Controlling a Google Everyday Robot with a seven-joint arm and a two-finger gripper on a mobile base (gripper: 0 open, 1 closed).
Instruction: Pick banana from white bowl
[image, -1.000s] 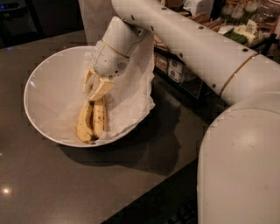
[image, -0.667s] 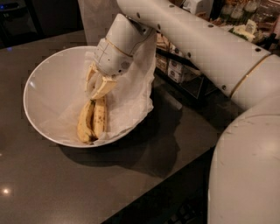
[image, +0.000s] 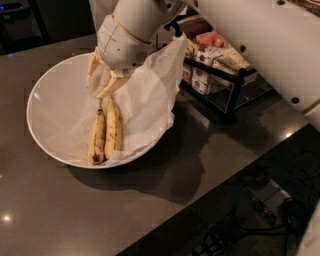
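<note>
Since a second ago, the bulky white arm (image: 260, 45) segment that filled the lower right has swung out toward the right edge, and the wrist has moved slightly. The gripper (image: 102, 94) has moved up and a little toward the far side and the banana (image: 106, 132) has shifted slightly.

The banana lies inside the white bowl (image: 55, 100), on the near half of its floor and close to the front rim. It is a pair of fruits side by side and touching, each with its own dark stem. Their long axis runs from the far side to the near side. The stem end points away toward the gripper, and the blunt tips point at the near rim, leaning a little left. The skins are ripe yellow, freckled brown and gently curved.

The gripper hangs in the bowl at the stem end, its cream-coloured fingers drawn together into a narrow wedge that appears pinched on a stem.

The bowl is wide, shallow, round and glossy. A crinkled white paper sheet (image: 150, 85) lies under the fruit and rises over the right rim. The bowl sits on a dark, smooth, slightly reflective countertop (image: 75, 210). Beside it to the right stands a black wire rack (image: 235, 82) holding packets (image: 210, 40).
</note>
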